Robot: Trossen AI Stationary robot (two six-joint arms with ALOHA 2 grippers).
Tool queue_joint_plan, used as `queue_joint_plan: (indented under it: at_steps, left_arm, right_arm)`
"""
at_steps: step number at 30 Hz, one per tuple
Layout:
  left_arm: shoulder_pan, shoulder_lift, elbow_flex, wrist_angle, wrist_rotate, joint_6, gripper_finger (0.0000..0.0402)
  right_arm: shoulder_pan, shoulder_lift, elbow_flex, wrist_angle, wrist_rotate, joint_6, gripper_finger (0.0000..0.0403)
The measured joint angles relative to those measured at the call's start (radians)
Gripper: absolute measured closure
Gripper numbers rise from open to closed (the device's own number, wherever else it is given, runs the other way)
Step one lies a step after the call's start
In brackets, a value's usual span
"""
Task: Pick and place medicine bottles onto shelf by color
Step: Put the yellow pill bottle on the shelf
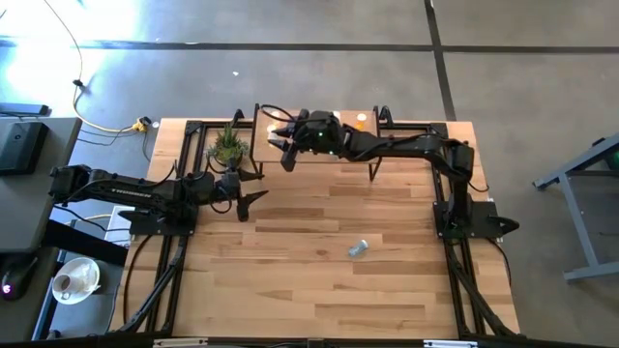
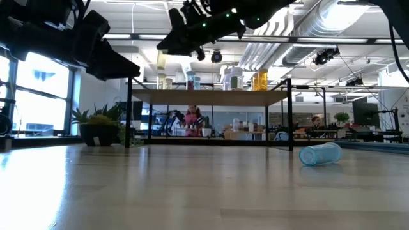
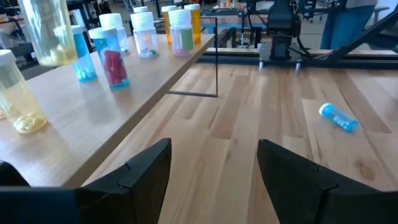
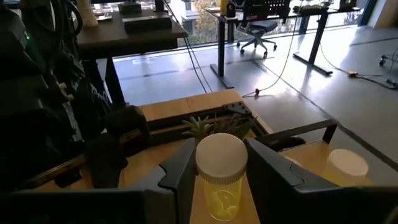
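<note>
Right gripper (image 4: 214, 171) above shelf (image 1: 276, 147), fingers pinching yellow bottle (image 4: 219, 177); careless lowering risks toppling neighbours. Left gripper (image 3: 214, 165) spread, idle; blue bottle (image 1: 358, 249) lying on counter (image 1: 387, 290).

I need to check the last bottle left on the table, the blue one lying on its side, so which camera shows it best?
The low view: the blue bottle lies side-on and unobstructed on the table. The left wrist view shows it farther off, the high view only as a small speck, and the right wrist view not at all.

Grey concrete floor (image 1: 290, 68), big windows (image 2: 38, 96)
</note>
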Motion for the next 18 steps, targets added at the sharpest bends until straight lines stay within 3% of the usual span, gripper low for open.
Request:
queue_joint_plan:
  at_steps: [18]
  left_arm:
    - [0.000,0.000,0.000,0.000,0.000,-0.018,0.0172]
  right_arm:
    - [-0.001,0.082,0.000,-0.004,0.000,-0.019,0.0287]
